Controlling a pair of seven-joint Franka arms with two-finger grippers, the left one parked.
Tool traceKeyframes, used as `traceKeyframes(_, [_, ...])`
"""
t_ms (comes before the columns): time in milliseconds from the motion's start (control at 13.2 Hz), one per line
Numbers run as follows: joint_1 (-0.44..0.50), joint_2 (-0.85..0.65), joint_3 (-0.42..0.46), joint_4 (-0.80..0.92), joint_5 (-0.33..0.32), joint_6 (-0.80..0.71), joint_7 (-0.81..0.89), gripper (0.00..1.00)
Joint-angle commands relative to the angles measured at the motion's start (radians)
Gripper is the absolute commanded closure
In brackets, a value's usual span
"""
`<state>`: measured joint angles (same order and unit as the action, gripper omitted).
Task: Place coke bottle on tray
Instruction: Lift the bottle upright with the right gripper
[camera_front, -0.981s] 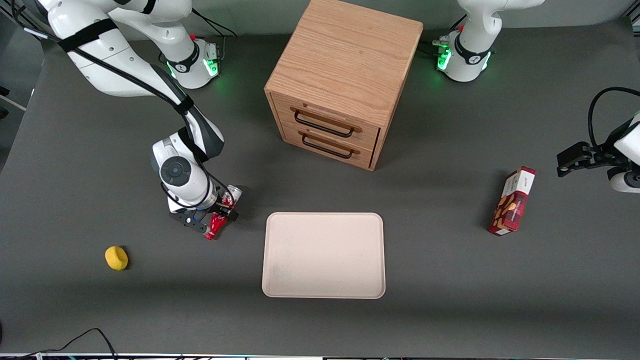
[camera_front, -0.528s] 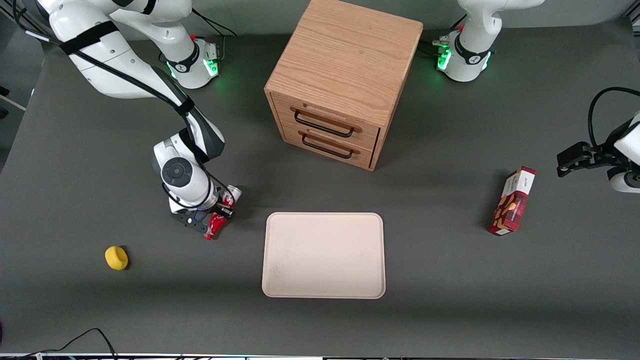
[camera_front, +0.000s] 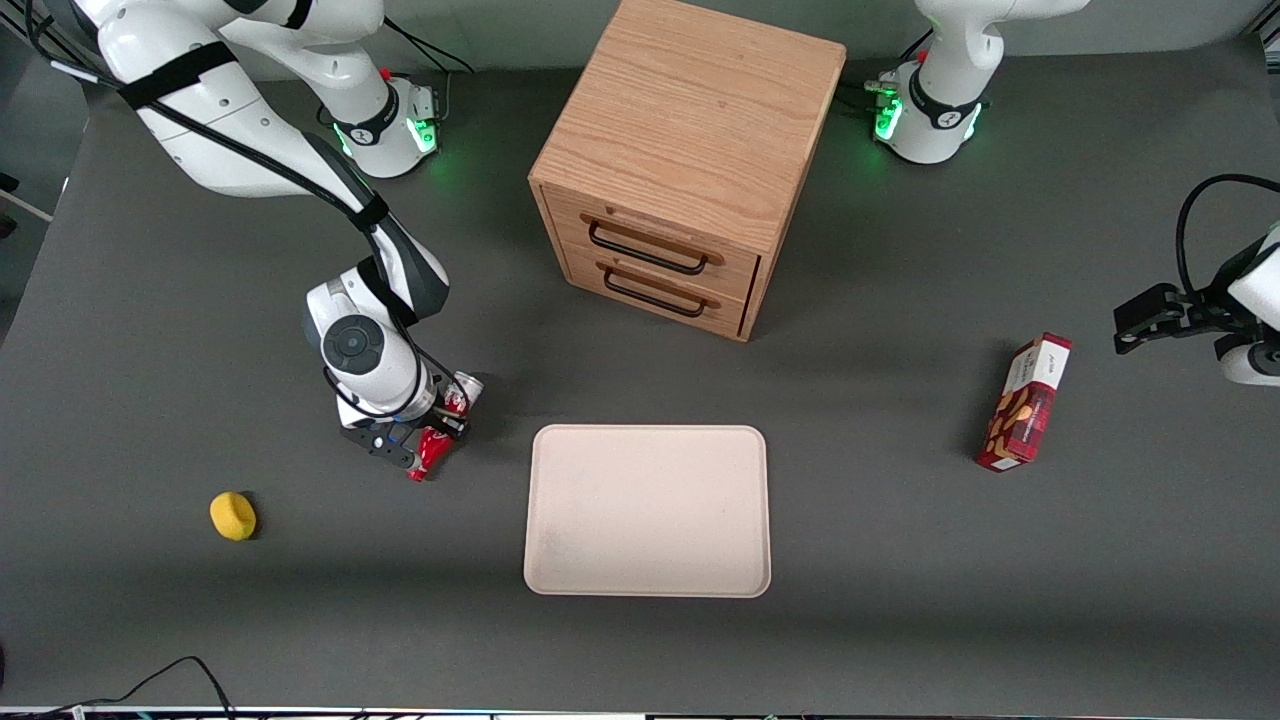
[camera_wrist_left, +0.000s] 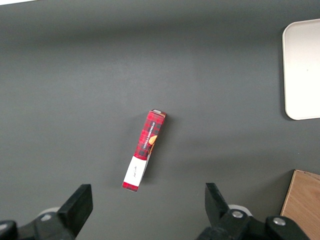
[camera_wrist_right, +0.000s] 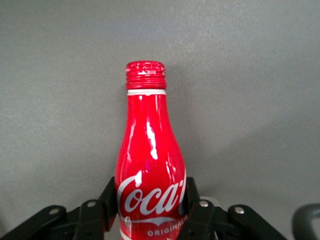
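The coke bottle (camera_front: 428, 447) is a small red bottle that lies on its side on the dark table, with its silver base pointing toward the cabinet and its cap toward the front camera. My right gripper (camera_front: 432, 432) is shut on its body. In the right wrist view the bottle (camera_wrist_right: 150, 150) shows its white script and red cap. The gripper (camera_wrist_right: 150, 200) has its black fingers (camera_wrist_right: 106, 200) pressed on both sides of the bottle. The beige tray (camera_front: 648, 510) lies flat beside the bottle, toward the parked arm's end, a short gap away. Its edge also shows in the left wrist view (camera_wrist_left: 302, 70).
A wooden drawer cabinet (camera_front: 690, 150) stands farther from the front camera than the tray. A small yellow object (camera_front: 233, 516) lies nearer the camera than the gripper. A red snack box (camera_front: 1025, 405) lies toward the parked arm's end of the table and also shows in the left wrist view (camera_wrist_left: 145, 150).
The gripper's fingers have drawn in against the bottle. The bottle and arm have otherwise barely shifted.
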<state>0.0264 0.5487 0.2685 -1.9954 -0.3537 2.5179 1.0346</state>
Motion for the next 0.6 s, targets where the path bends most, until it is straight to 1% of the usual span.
traceKeyframes(0, [-0.017,-0.082,0.014,0.009,-0.025,-0.095,0.021,1.00])
traceKeyframes(75, [-0.025,-0.104,0.021,0.023,-0.019,-0.147,0.018,1.00])
traceKeyframes(151, [-0.032,-0.127,0.038,0.041,0.008,-0.199,-0.010,1.00])
traceKeyframes(302, [-0.042,-0.186,0.046,0.105,0.158,-0.339,-0.161,1.00])
traceKeyframes(377, [-0.043,-0.222,0.041,0.131,0.218,-0.408,-0.216,1.00])
traceKeyframes(528, [-0.052,-0.278,0.032,0.194,0.260,-0.555,-0.316,1.00])
